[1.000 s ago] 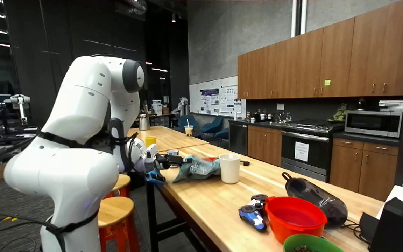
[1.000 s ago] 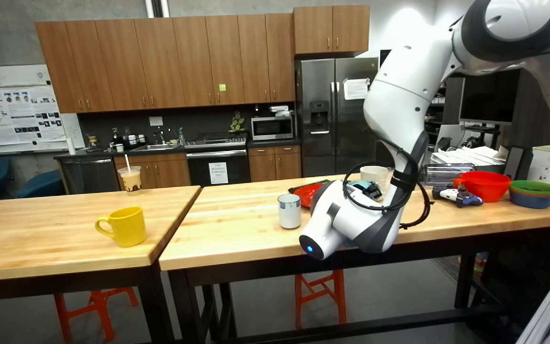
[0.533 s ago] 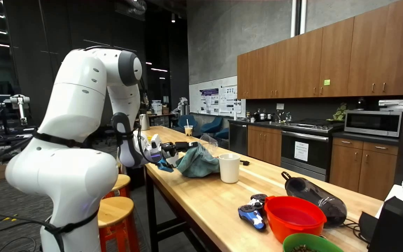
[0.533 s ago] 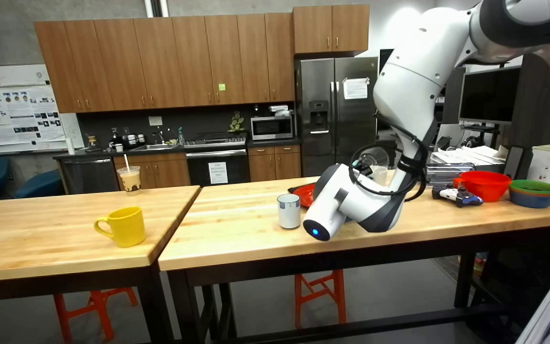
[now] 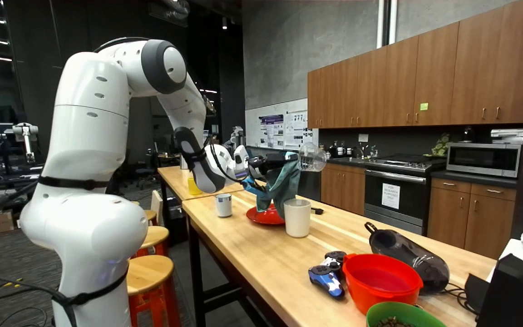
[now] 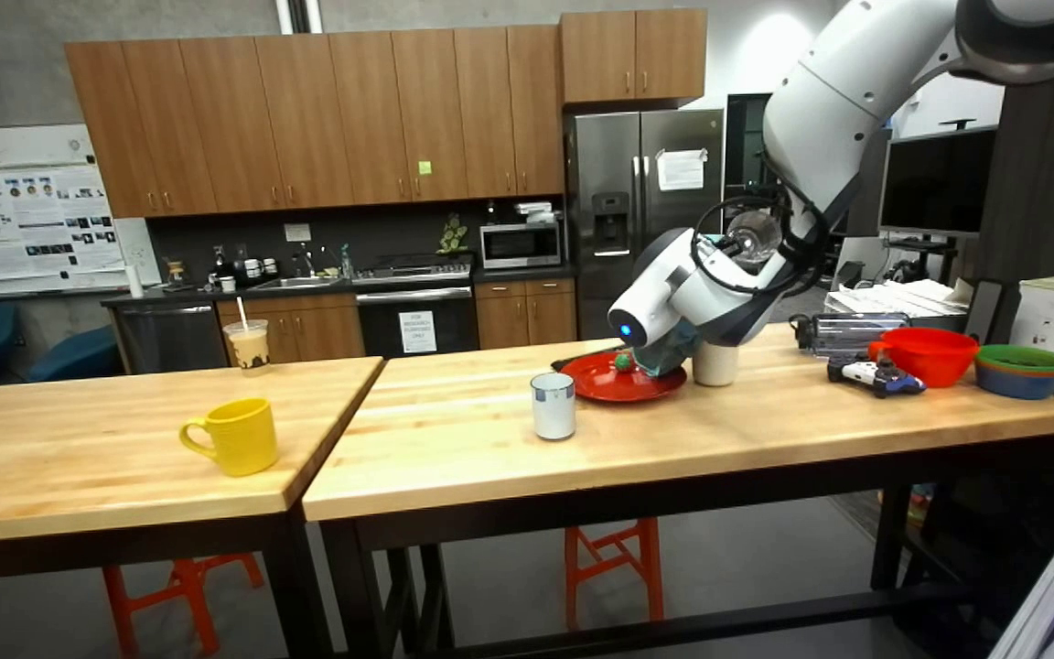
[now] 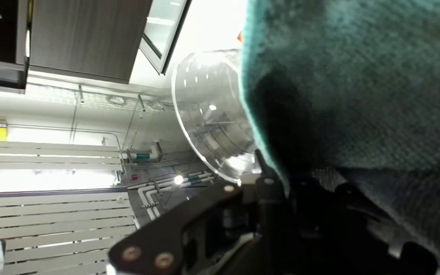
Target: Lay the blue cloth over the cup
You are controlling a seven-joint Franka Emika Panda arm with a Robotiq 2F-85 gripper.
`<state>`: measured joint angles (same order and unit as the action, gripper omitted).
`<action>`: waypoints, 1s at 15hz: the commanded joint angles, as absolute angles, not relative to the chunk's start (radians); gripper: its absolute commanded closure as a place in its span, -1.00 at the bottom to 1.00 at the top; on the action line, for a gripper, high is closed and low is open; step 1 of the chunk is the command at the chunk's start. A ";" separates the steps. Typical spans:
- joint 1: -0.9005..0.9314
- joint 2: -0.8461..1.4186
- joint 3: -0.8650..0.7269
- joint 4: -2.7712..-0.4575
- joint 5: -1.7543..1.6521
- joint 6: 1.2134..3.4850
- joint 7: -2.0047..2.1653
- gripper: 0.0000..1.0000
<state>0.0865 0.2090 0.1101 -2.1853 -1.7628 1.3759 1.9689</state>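
Note:
My gripper (image 5: 292,156) is raised above the table and shut on the blue-green cloth (image 5: 283,185), which hangs down from the fingers. In the wrist view the cloth (image 7: 357,84) fills the right side and passes between the dark fingers (image 7: 285,183). A clear plastic cup (image 5: 313,157) is up at the fingertips with the cloth; it also shows in the wrist view (image 7: 212,107). How it is held is hidden. An off-white cup (image 5: 297,219) stands upright on the table, just beside and below the hanging cloth. In an exterior view the cloth's lower end (image 6: 667,350) hangs over the red plate.
The red plate (image 6: 618,384) carries a small green item (image 6: 623,362). A small white cup (image 6: 553,405) and a yellow mug (image 6: 234,437) stand farther off. A game controller (image 5: 328,274), red bowl (image 5: 382,281), green bowl (image 5: 402,313) and dark bottle (image 5: 409,256) are on the table.
My gripper has risen and moved forward over the table, lifting the cloth and the clear cup. The red plate has come into fuller view beneath. The off-white cup has not moved.

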 commanded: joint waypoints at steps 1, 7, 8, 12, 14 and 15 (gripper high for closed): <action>0.059 0.170 0.083 -2.153 -1.766 1.378 1.904 0.99; 0.045 0.169 0.059 -2.104 -1.772 1.350 1.784 0.99; 0.043 0.170 0.054 -2.096 -1.771 1.343 1.768 0.99; 0.027 0.165 0.028 -2.052 -1.768 1.277 1.739 0.99; 0.014 0.153 0.011 -2.039 -1.771 1.234 1.733 0.99; 0.009 0.147 0.005 -2.035 -1.772 1.210 1.729 0.99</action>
